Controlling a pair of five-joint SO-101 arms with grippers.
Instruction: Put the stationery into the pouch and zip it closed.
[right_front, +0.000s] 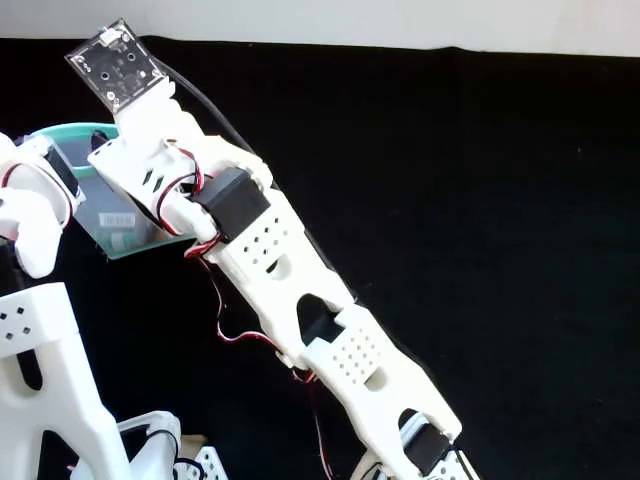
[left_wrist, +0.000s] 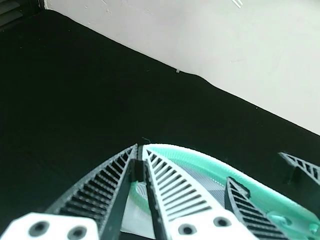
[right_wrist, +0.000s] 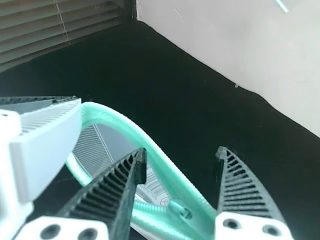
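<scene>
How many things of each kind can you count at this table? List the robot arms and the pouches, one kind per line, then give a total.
Robot arms: 2 (left arm, right arm)
Pouches: 1 (the green-rimmed pouch)
Total: 3

Right arm (right_front: 290, 270) stretched out diagonally, right gripper (right_wrist: 180, 151) jaws spread, left gripper (left_wrist: 140, 150) pinched together on the pouch (left_wrist: 200, 158) rim
</scene>
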